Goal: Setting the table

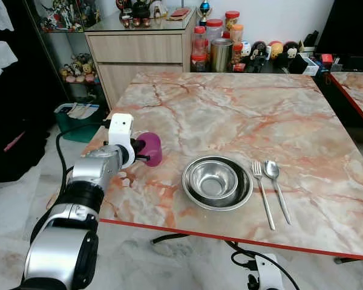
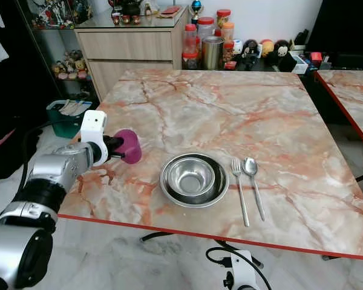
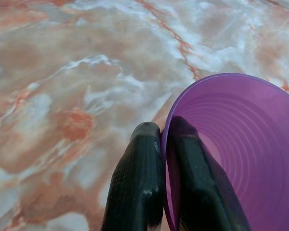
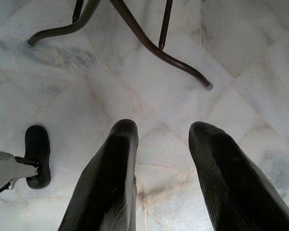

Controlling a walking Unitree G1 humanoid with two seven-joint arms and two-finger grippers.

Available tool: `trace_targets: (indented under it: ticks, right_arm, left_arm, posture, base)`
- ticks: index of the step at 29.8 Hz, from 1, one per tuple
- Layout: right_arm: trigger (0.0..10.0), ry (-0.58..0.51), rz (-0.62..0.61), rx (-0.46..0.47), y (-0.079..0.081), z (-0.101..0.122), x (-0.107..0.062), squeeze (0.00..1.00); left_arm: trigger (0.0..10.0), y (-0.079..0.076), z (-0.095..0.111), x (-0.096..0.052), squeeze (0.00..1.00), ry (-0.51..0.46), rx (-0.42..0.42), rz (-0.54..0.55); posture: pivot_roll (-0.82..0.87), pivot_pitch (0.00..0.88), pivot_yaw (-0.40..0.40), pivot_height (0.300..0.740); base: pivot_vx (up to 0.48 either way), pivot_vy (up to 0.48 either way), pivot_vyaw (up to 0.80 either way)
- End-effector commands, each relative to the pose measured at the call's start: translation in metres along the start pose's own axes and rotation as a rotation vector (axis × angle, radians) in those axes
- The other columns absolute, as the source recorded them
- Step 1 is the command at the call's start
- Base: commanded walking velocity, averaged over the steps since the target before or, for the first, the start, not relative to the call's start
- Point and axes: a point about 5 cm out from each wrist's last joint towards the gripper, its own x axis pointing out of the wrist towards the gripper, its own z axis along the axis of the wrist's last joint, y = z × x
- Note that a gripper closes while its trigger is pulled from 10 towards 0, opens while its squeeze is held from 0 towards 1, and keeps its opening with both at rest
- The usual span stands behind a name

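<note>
over the counter's near left corner, left gripper carries a purple cup, left of the steel bowl, fork, spoon. left wrist: fingers pinch the cup's rim. right wrist: right gripper parted above the floor.

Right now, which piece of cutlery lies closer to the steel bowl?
The fork, lying directly right of the bowl; the spoon lies beyond it, farther right.
</note>
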Motion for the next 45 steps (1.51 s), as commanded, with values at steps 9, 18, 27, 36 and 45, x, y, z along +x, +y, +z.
trace_targets:
  ticks: [9,18,27,36,45]
  right_arm:
    - [10.0,-0.006,0.002,0.020,0.003,0.002,0.000,0.00]
    - [10.0,-0.004,0.007,0.019,0.005,0.002,0.000,0.00]
    - [10.0,-0.003,0.006,0.021,0.005,0.002,0.000,0.00]
    - [10.0,-0.002,0.005,0.022,0.005,0.002,0.001,0.00]
    - [10.0,-0.001,0.004,0.021,0.005,0.002,0.000,0.00]
  left_arm:
    - [10.0,-0.003,0.003,0.002,0.00,0.101,0.172,-0.037]
    - [10.0,-0.001,-0.007,0.003,0.00,0.155,0.177,-0.074]
    - [10.0,-0.013,-0.006,0.005,0.00,0.142,0.129,-0.158]
    - [10.0,-0.019,-0.004,0.006,0.00,0.133,0.112,-0.188]
    - [10.0,-0.022,-0.005,0.007,0.00,0.133,0.119,-0.202]
  posture:
    - [0.00,0.000,0.072,0.740]
    - [0.00,0.000,0.079,0.740]
    - [0.00,0.000,0.081,0.740]
    - [0.00,0.000,0.083,0.740]
    - [0.00,0.000,0.084,0.740]
  base:
    - [0.000,0.000,0.00]
    - [0.000,0.000,0.00]
    - [0.000,0.000,0.00]
    - [0.000,0.000,0.00]
    - [0.000,0.000,0.00]
